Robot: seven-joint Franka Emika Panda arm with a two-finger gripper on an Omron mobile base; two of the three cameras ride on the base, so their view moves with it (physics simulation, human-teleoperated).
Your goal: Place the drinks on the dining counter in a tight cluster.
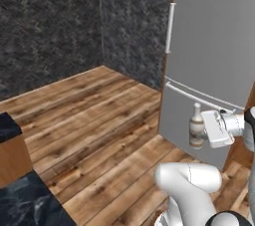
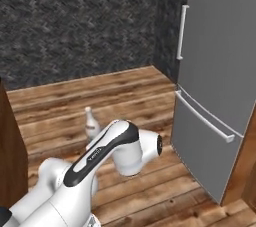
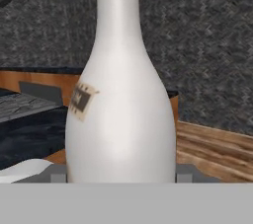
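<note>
Slim tan bottle [image 1: 197, 126], white neck, upright, held in the air beside the lower door of the grey fridge [image 1: 209, 60], above the wood floor [image 1: 99, 120]. Gripper [image 1: 203, 129] partly closed, jaws clamped on the bottle's body. Contents can't be made out. Black marble counter [image 1: 27, 202] well apart from the fridge.

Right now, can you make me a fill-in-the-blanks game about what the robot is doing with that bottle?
1. The claw is shut on a slim tan ____ with a white neck.
2. The bottle is held up in the air, standing ____, not lying sideways.
3. Behind the bottle stands a tall grey ____ with long pale handles.
4. The floor below is made of brown ____ planks.

Missing words: bottle; upright; fridge; wood
</note>
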